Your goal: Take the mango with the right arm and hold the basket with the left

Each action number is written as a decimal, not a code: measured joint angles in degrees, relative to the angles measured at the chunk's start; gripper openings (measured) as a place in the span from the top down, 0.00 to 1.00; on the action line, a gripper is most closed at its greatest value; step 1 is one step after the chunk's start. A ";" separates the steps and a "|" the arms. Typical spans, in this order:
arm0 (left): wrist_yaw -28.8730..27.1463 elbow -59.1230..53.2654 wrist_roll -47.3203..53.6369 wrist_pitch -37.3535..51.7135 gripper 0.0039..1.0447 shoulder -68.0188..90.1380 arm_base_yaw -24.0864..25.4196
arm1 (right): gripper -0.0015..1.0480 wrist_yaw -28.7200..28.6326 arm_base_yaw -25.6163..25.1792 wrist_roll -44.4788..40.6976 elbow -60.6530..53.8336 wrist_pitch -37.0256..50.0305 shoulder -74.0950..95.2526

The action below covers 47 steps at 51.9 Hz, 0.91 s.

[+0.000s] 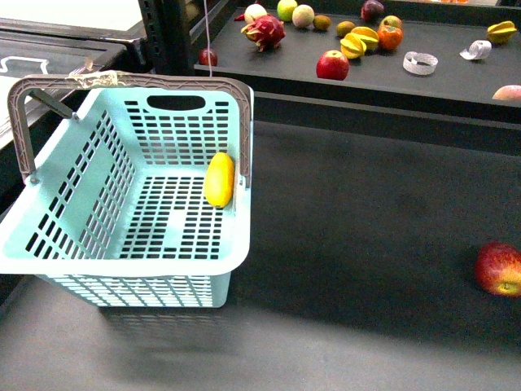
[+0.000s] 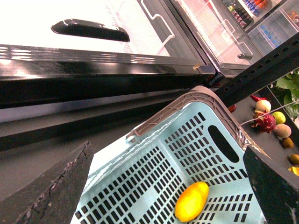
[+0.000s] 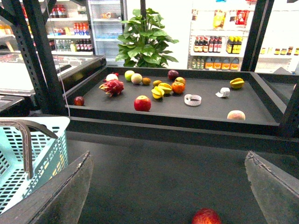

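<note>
right gripper (image 3: 168, 186): jaws wide apart, nothing between them; hangs over dark counter, facing the fruit tray (image 3: 261, 119).
left gripper (image 2: 173, 186): jaws spread, empty; hovers short of the basket (image 1: 49, 252), not touching it.
mango (image 1: 219, 180): already on the basket floor, against the right wall, under the brown handle (image 1: 130, 81).
long axis: runs front-to-back along that wall, slightly tilted.
mango vs right jaws: off to their left, inside the basket; not visible in the right wrist view, only the basket edge (image 3: 51, 149).
nearer arm: left, mango sits ahead of and well below its jaws (image 2: 191, 201).
nearest to right jaws: red apple (image 3: 206, 217).
judgement: mango looks placed; basket hold not yet made.
</note>
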 joint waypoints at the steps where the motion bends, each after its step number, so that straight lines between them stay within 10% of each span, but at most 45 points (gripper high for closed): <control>1: 0.00 -0.20 0.31 0.22 0.08 0.00 0.20 | 0.08 0.00 0.00 0.00 0.00 0.00 0.02; 10: 1.20 -0.50 2.89 1.16 0.08 0.20 0.55 | 0.08 -0.02 0.00 0.00 0.00 0.00 0.02; 26: 29.24 -10.51 29.94 24.61 0.64 -1.73 6.21 | 0.08 -0.02 0.00 0.00 0.00 0.00 0.00; 34: 40.85 -16.87 45.57 16.63 0.99 -19.87 9.86 | 0.08 0.09 0.00 0.00 0.00 -0.04 0.00; 47: 45.27 -17.68 48.44 1.75 0.98 -37.33 14.62 | 0.08 0.02 0.00 0.00 0.00 -0.04 0.00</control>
